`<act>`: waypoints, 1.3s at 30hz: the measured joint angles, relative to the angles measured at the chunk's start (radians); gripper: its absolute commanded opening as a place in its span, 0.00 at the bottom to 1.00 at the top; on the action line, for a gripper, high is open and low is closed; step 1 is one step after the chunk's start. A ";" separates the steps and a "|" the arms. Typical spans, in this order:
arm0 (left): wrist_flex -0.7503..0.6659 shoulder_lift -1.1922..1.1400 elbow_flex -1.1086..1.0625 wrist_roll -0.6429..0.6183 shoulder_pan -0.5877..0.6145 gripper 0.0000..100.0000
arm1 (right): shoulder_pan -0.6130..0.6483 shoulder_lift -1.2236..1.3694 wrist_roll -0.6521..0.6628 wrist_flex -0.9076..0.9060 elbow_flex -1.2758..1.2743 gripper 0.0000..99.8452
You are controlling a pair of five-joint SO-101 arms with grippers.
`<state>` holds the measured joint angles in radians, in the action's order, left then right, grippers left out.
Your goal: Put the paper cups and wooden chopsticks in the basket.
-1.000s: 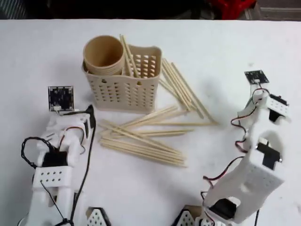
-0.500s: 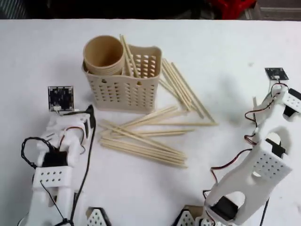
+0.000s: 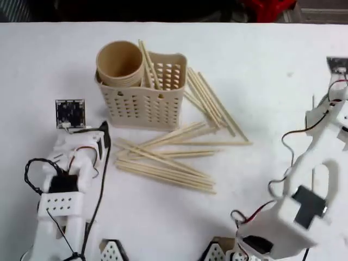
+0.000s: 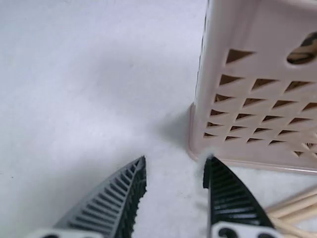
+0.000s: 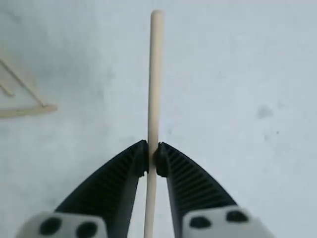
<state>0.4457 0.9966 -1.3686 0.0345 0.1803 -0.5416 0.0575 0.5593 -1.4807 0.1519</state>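
A cream perforated basket (image 3: pixel 142 98) stands at the table's back centre with stacked paper cups (image 3: pixel 119 64) and a few chopsticks in it. Several loose wooden chopsticks (image 3: pixel 166 163) lie in front of and to the right of it. My right gripper (image 5: pixel 152 153) is shut on a single chopstick (image 5: pixel 155 74), held above bare table; that arm is at the right edge of the high view (image 3: pixel 321 125). My left gripper (image 4: pixel 174 171) is open and empty just above the table beside the basket's lower corner (image 4: pixel 247 94), in the high view at the basket's front left (image 3: pixel 103 133).
The table's far edge with dark clutter behind runs along the top of the high view. White arm mounts (image 3: pixel 217 250) sit at the front edge. Chopstick ends (image 5: pixel 27 106) show on the table off to one side of my right gripper.
My right arm has swung to the right and away from the pile, carrying one chopstick. The left arm and the basket have stayed still.
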 measured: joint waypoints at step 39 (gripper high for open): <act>0.000 0.000 0.000 0.000 0.000 0.20 | 0.951 -0.269 -0.628 0.783 -0.006 0.02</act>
<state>0.4457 0.9966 -1.3686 0.0345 0.1803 0.4097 -0.2110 -0.0683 -0.6981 0.1458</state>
